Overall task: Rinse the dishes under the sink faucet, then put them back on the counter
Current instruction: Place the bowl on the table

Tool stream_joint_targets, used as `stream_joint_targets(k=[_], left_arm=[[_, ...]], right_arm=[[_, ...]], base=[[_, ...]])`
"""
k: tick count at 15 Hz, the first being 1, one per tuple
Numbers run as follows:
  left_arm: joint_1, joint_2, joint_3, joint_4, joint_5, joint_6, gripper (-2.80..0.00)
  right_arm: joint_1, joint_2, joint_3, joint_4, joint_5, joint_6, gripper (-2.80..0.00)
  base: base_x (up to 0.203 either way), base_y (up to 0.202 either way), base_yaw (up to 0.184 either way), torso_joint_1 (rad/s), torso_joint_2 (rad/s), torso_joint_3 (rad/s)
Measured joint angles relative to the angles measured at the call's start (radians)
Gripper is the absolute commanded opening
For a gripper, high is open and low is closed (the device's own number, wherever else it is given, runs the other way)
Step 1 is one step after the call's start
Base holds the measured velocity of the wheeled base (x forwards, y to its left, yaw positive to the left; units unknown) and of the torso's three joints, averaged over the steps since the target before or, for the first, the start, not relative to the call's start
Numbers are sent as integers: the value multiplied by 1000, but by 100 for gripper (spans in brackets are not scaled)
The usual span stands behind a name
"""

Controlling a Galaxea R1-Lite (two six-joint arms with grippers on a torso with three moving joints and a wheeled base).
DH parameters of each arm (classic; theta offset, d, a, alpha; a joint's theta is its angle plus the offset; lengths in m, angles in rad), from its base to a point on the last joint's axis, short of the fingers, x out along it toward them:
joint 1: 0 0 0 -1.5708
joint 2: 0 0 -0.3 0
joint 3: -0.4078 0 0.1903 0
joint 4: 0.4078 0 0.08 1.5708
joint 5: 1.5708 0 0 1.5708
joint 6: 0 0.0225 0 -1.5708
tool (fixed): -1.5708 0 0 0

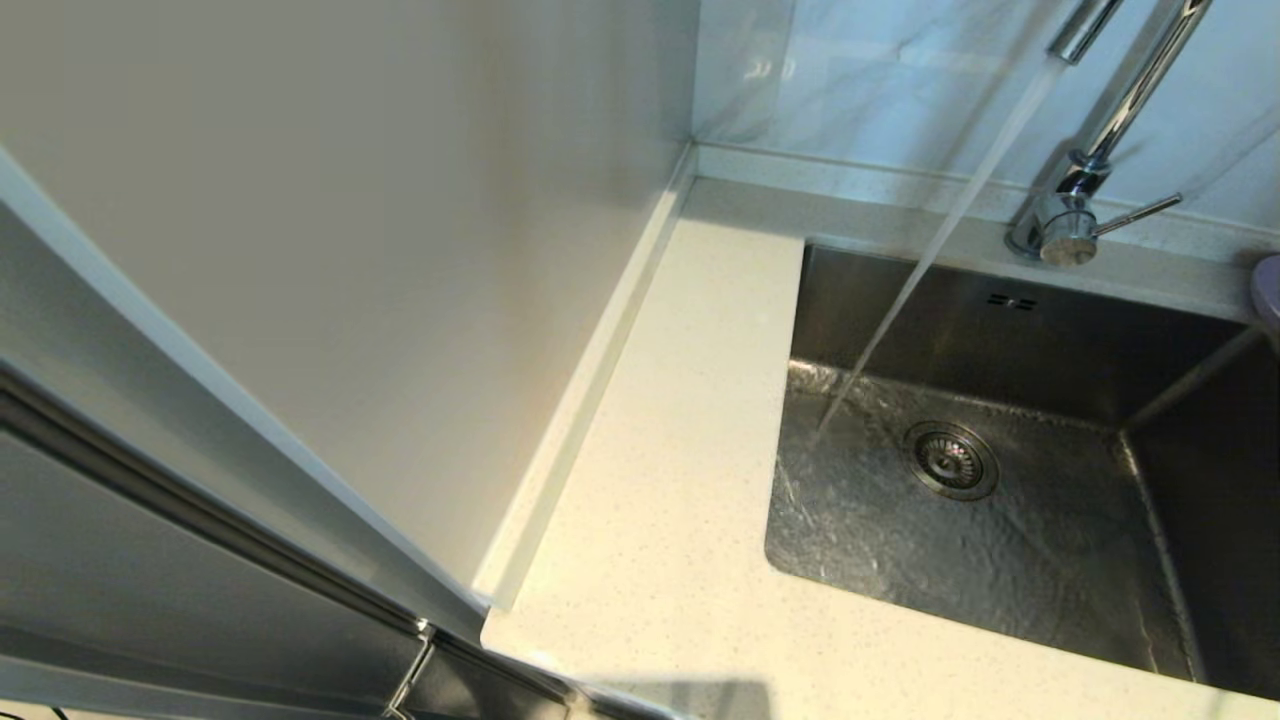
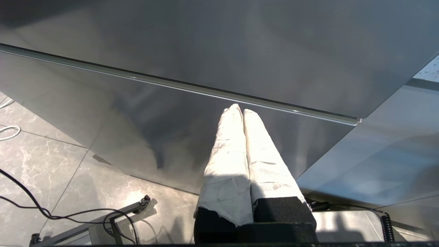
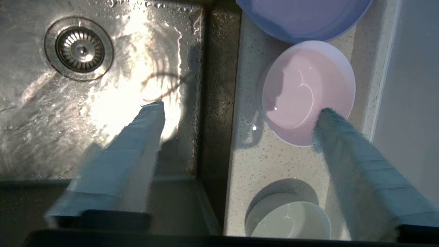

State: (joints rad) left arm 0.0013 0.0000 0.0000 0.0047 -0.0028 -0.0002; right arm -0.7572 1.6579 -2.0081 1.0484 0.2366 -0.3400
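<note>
Water runs from the chrome faucet (image 1: pixel 1075 215) into the steel sink (image 1: pixel 1000 330), landing beside the drain (image 1: pixel 951 460). In the right wrist view my right gripper (image 3: pixel 240 111) hangs open and empty across the sink's side edge. One finger is over the wet sink (image 3: pixel 41 137), the other over the rim of the pale pink bowl (image 3: pixel 301 89). That bowl stands on the counter (image 3: pixel 274 161) between the lilac plate (image 3: pixel 301 17) and the whitish bowl (image 3: pixel 291 219). In the head view only a sliver of the lilac plate (image 1: pixel 1268 285) shows, and neither arm. My left gripper (image 2: pixel 241 110) is shut and parked low.
A tall beige panel (image 1: pixel 350 250) walls off the counter (image 1: pixel 680 420) left of the sink. The grey-veined marble wall (image 1: pixel 880 70) stands behind the faucet. A grey cabinet front (image 2: pixel 205 51) faces the left gripper, with cables (image 2: pixel 51 212) on the tiled floor.
</note>
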Motion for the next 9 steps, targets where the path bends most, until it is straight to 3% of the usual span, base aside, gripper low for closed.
stream_joint_targets(k=[5, 9], left_arm=[[0, 0, 0, 0, 0, 0, -280], [0, 0, 0, 0, 0, 0, -280]], right_arm=[[-4, -1, -2, 19, -9, -1, -280], [-14, 0, -2, 57, -69, -1, -280]], base=[[0, 0, 0, 0, 0, 0], [0, 0, 0, 0, 0, 0]])
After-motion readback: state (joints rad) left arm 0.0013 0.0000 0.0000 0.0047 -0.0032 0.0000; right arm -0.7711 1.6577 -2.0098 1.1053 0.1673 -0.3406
